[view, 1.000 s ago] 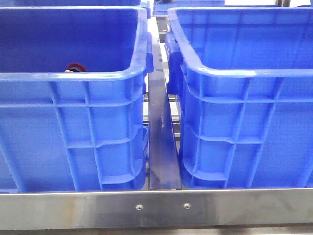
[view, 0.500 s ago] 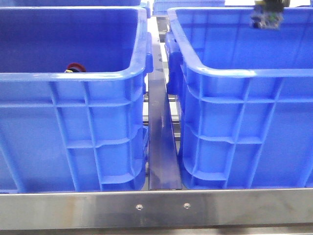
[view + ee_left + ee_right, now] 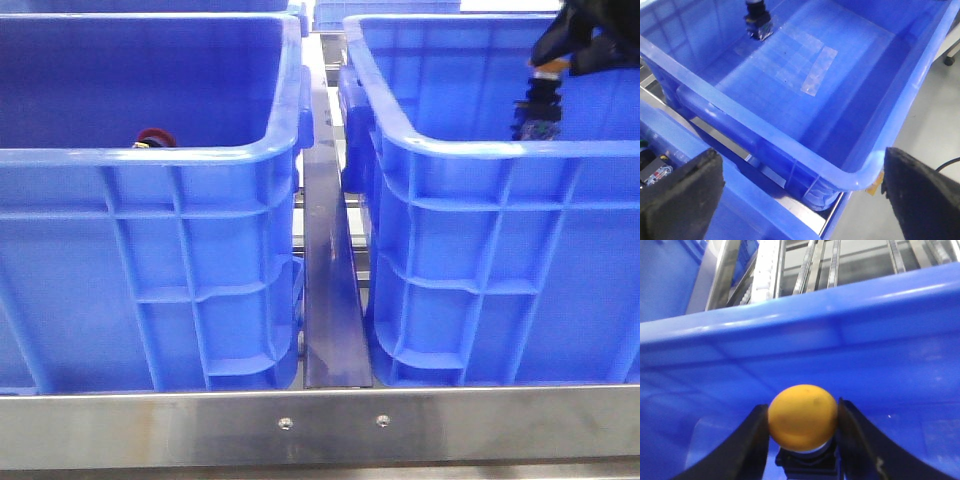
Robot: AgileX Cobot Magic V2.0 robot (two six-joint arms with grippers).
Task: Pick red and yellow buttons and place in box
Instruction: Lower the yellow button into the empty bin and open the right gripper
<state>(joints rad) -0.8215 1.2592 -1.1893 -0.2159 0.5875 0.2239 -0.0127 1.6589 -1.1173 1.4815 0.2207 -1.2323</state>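
My right gripper [image 3: 801, 411] is shut on the yellow button [image 3: 802, 416], its round cap between the two black fingers. It hangs inside the right blue crate [image 3: 470, 148], near the far right, just above rim height in the front view [image 3: 537, 105]. The crate's wall [image 3: 840, 355] is close in front. The dark red button [image 3: 153, 137] lies in the left crate [image 3: 150, 157], just showing over its rim. My left gripper [image 3: 802, 165] is wide open and empty, above the rim of a blue crate [image 3: 790, 131]. It is out of the front view.
A small dark button-like part [image 3: 757, 22] sits in the crate under my left wrist, colour unclear. Another small part [image 3: 655, 171] shows in the neighbouring crate. A metal rail [image 3: 335, 300] runs between the crates and a steel bar [image 3: 320, 425] crosses in front.
My right arm has come down from the top right into the right crate with the button. A second ago it was at the top edge of the front view. The red button has not moved.
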